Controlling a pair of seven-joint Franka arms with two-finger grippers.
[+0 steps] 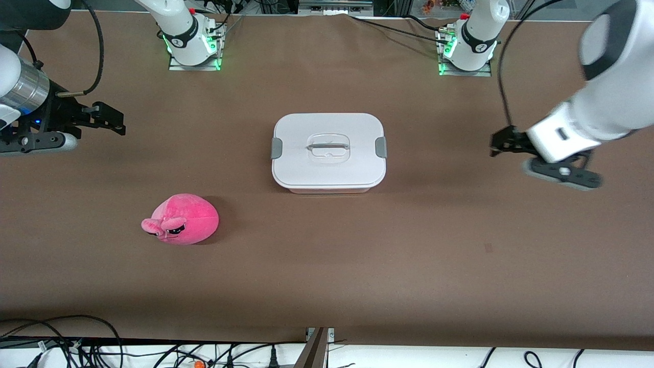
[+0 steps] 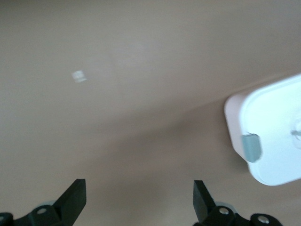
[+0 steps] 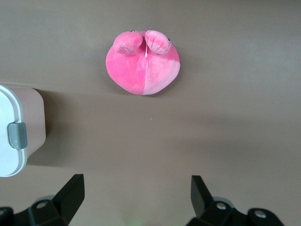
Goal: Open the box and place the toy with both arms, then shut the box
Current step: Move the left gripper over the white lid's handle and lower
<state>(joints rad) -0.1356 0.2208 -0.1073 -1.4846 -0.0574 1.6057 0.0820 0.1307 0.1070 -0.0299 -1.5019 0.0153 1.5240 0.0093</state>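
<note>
The box [image 1: 328, 152] stands shut in the middle of the table, its white lid on, grey clips at both ends and a recessed handle [image 1: 328, 147] in the centre. The pink plush toy [image 1: 180, 219] lies on the table nearer the front camera, toward the right arm's end. My left gripper [image 1: 503, 143] is open and empty, in the air over bare table at the left arm's end; its wrist view shows a lid corner [image 2: 268, 136]. My right gripper [image 1: 110, 118] is open and empty over bare table at its end; its wrist view shows the toy [image 3: 143, 63] and a box end [image 3: 19, 132].
The brown table [image 1: 409, 245] carries only the box and the toy. The two arm bases [image 1: 191, 43] stand at the table's edge farthest from the front camera. Cables [image 1: 76, 342] lie below the table's front edge.
</note>
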